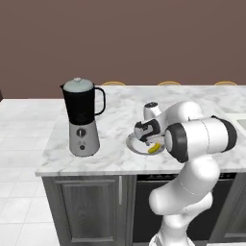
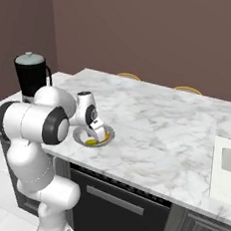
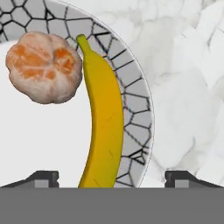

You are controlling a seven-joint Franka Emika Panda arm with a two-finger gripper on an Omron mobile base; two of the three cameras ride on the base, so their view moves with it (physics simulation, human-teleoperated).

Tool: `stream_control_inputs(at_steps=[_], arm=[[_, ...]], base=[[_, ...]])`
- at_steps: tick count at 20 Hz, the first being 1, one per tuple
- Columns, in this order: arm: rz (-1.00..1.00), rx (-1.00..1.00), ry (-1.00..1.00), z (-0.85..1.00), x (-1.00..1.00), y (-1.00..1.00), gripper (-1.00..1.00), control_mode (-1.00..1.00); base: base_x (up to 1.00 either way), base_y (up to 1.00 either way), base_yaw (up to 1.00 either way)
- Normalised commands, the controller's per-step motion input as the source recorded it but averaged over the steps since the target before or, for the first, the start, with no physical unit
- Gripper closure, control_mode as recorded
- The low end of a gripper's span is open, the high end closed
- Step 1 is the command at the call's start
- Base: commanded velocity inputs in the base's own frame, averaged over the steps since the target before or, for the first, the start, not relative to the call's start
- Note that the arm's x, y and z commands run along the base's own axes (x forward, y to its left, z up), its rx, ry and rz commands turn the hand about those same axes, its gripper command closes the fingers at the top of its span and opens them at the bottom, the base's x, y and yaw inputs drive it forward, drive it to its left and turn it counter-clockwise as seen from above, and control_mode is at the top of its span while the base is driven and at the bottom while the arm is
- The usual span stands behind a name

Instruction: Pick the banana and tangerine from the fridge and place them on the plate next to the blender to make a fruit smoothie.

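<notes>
1. I see the banana lying on the plate. In the hand view it runs from the bottom edge up to its thin stem near the top.
2. The tangerine is on the plate too. It sits just beside the banana's stem end, and the two look like they touch.
3. My end effector is open. Its two dark fingertips stand wide apart, one on each side of the banana. They hold nothing.
4. From the left base view, the end effector hangs right above the plate, and a bit of yellow banana peeks out under it.
5. The plate rests on the white marble bench, near the front edge.
6. The blender stands on the same bench, near the plate but not touching it.
7. From the right base view, the plate is just past my arm, and the blender is behind my arm.
</notes>
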Motion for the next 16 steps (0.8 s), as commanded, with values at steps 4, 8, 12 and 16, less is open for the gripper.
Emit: stream_control_inputs(at_steps=[4,8,12,16], arm=[[-0.05,0.0,0.0,0.63,-0.29,0.0,-1.0,-1.0],[-0.07,0.0,-0.03,0.91,-0.51,0.0,-1.0,-1.0],[-0.05,0.01,-0.07,0.66,-0.57,-0.02,-1.0,-1.0],[0.0,0.07,-0.13,0.14,-0.78,-0.3,-1.0,-1.0]], base=[[0.0,0.0,0.0],[0.0,0.0,0.0],[0.0,0.0,0.0],[0.0,0.0,0.0]])
